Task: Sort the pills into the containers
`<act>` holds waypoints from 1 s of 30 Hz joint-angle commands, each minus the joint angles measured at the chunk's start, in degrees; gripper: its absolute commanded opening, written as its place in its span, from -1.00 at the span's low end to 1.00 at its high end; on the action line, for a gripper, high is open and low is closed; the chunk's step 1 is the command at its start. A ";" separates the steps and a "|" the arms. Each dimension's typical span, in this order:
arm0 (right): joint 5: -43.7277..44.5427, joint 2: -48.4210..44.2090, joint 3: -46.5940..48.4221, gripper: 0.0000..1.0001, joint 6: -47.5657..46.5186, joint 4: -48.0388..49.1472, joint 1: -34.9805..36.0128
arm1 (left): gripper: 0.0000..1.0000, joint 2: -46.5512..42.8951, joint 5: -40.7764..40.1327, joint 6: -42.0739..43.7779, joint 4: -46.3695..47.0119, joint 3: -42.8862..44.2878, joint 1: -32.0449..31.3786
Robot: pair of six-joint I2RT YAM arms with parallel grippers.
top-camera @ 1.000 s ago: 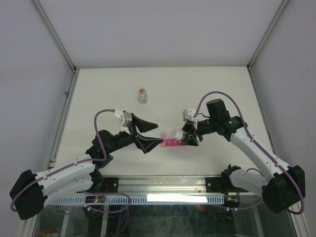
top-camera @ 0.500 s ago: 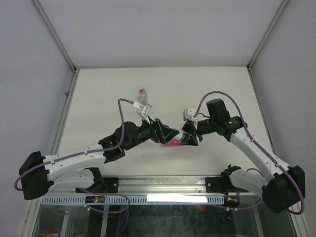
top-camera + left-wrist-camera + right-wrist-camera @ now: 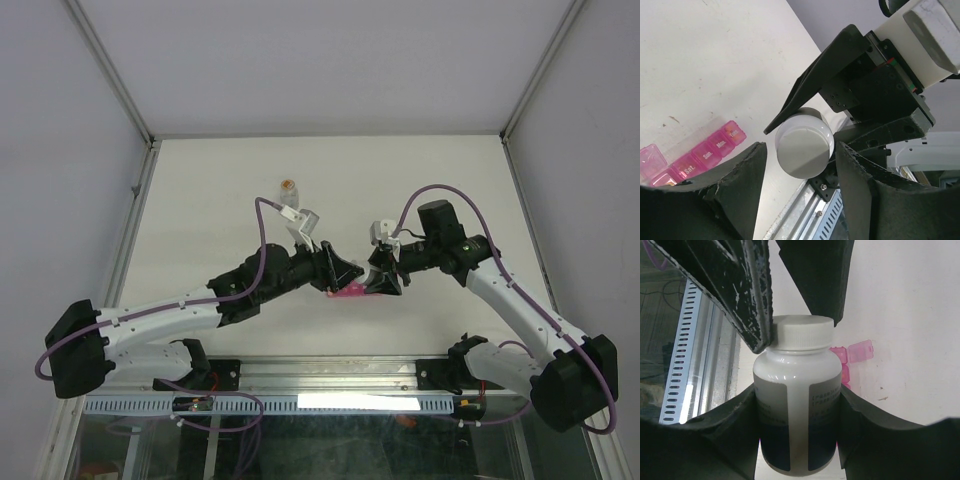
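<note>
Right wrist: glossy white cyl. bottle (image 3: 796, 405); translucent pink sq.-celled organiser (image 3: 841, 356).

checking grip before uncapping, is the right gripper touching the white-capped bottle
Touching. Right wrist view shows the right gripper pressed against both sides of the bottle.

- Left arm (image 3: 160, 320): white link shells, black joint housings.
- Right arm (image 3: 515, 305): same finish, black base block.
- Purple cable (image 3: 437, 187) loops along each arm.
- Fingers (image 3: 735, 180): matte black, edges worn rough.
</note>
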 commanded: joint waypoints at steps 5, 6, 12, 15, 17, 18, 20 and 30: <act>-1.27 -0.38 1.77 -1.00 0.53 2.57 -0.25 | -0.16 1.76 6.12 1.56 1.75 3.77 -0.66; -1.23 -0.39 1.74 -1.00 0.57 2.55 -0.27 | -0.26 1.94 6.30 1.79 1.75 3.77 -0.66; -1.13 -0.48 1.78 -1.00 0.52 2.54 -0.24 | -0.69 2.96 12.09 9.97 4.63 3.11 -0.58; -1.20 -0.56 1.78 -1.00 0.50 2.47 -0.29 | -0.80 3.12 21.93 24.04 8.21 1.53 -0.45; -1.22 -0.56 1.67 -1.00 0.39 2.51 -0.29 | -0.80 2.76 30.14 37.02 8.81 0.36 -0.13; -1.22 -0.56 1.62 -1.00 0.38 2.48 -0.29 | -0.78 2.44 37.95 44.47 8.37 -0.27 0.13; -1.26 -0.55 1.71 -1.00 0.33 2.47 -0.28 | -0.78 1.49 45.77 59.45 7.29 -2.32 0.83; -0.78 -0.30 1.59 -1.00 -0.15 2.20 -0.38 | 0.87 1.27 41.27 52.78 20.17 -2.40 11.60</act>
